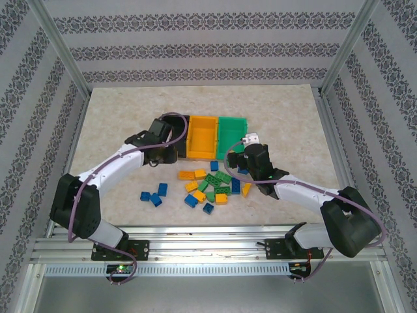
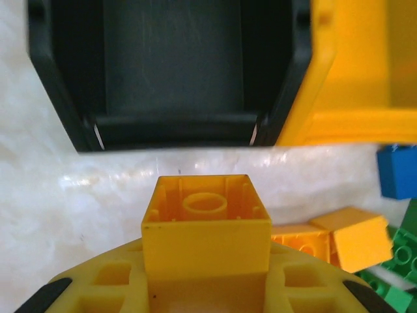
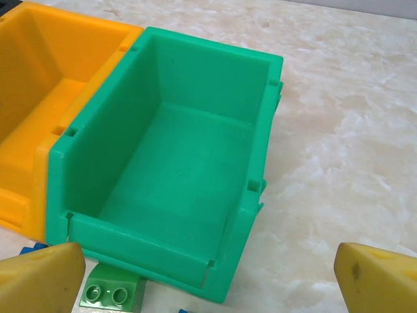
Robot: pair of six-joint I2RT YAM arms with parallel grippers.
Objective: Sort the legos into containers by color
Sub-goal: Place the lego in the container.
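Observation:
My left gripper [image 2: 205, 264] is shut on a yellow-orange lego [image 2: 205, 218], whose hollow underside faces the camera. It hovers just in front of the black container [image 2: 172, 65], which looks empty, with the orange-yellow container [image 2: 365, 72] to its right. My right gripper [image 3: 208, 287] is open with nothing between its fingers [image 3: 39, 280], at the near wall of the empty green container [image 3: 182, 163]. A green lego [image 3: 111, 293] lies at that wall's foot. From above, the left gripper [image 1: 164, 154] and right gripper [image 1: 238, 158] flank the loose legos [image 1: 212, 186].
Three blue legos [image 1: 154, 194] lie apart, left of the main pile. In the left wrist view, a blue lego [image 2: 397, 171], yellow-orange ones [image 2: 339, 240] and green ones [image 2: 397, 274] sit to the right. Bare table extends beyond and beside the containers, framed by metal posts.

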